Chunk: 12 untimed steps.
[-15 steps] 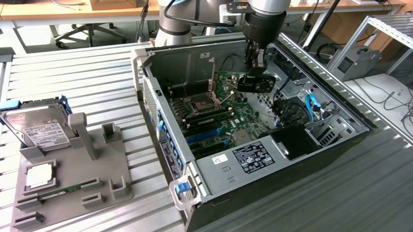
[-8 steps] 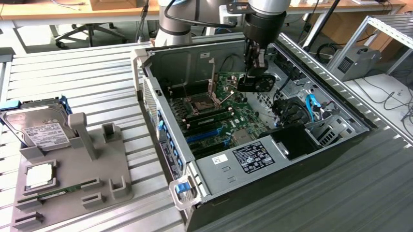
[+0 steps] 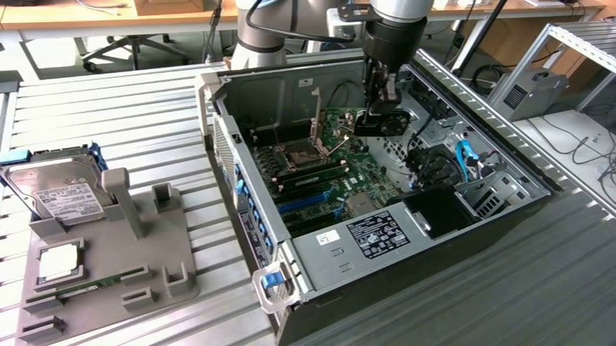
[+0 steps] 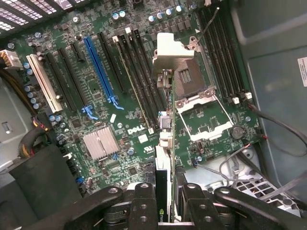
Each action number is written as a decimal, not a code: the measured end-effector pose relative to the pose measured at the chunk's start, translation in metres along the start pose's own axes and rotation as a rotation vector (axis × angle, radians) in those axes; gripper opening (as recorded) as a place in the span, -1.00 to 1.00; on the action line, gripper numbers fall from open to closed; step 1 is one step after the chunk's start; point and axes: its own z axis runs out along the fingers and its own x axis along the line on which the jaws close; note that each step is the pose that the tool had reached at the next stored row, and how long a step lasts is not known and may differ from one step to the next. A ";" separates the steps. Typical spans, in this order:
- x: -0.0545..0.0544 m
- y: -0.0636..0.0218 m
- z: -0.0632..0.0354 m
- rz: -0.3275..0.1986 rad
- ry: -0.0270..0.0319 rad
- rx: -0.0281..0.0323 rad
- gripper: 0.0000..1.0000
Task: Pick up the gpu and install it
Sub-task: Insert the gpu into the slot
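The gpu [image 3: 379, 122] hangs inside the open computer case [image 3: 385, 238], above the green motherboard [image 3: 337, 173]. My gripper [image 3: 382, 101] reaches down from above and is shut on it. In the wrist view the gpu [image 4: 164, 143] appears edge-on as a thin green board with silver metal parts. It runs out from between my gripper's [image 4: 165, 201] black fingers [image 4: 144, 206]. Beyond it lies the motherboard [image 4: 96, 96], which has a blue slot [image 4: 98, 72], several black slots and an open processor socket [image 4: 196, 91]. The card is above the board and apart from it.
The case lies on its side on a slatted metal table, with black parts [image 3: 438, 209] and blue cables toward its right-hand end. At the exterior view's left, a grey fixture [image 3: 106, 267] carries a silver hard drive [image 3: 58, 191], a processor [image 3: 60, 259] and a memory stick [image 3: 82, 288].
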 end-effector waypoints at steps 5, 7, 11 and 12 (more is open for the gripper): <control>0.000 0.0000 0.0000 -0.028 -0.0029 -0.0010 -0.48; 0.000 0.0000 0.0000 -0.042 -0.0044 -0.0016 -0.48; 0.000 0.0000 0.0000 -0.064 -0.0066 -0.0023 -0.48; 0.000 0.0000 0.0000 -0.068 -0.0071 -0.0025 -0.48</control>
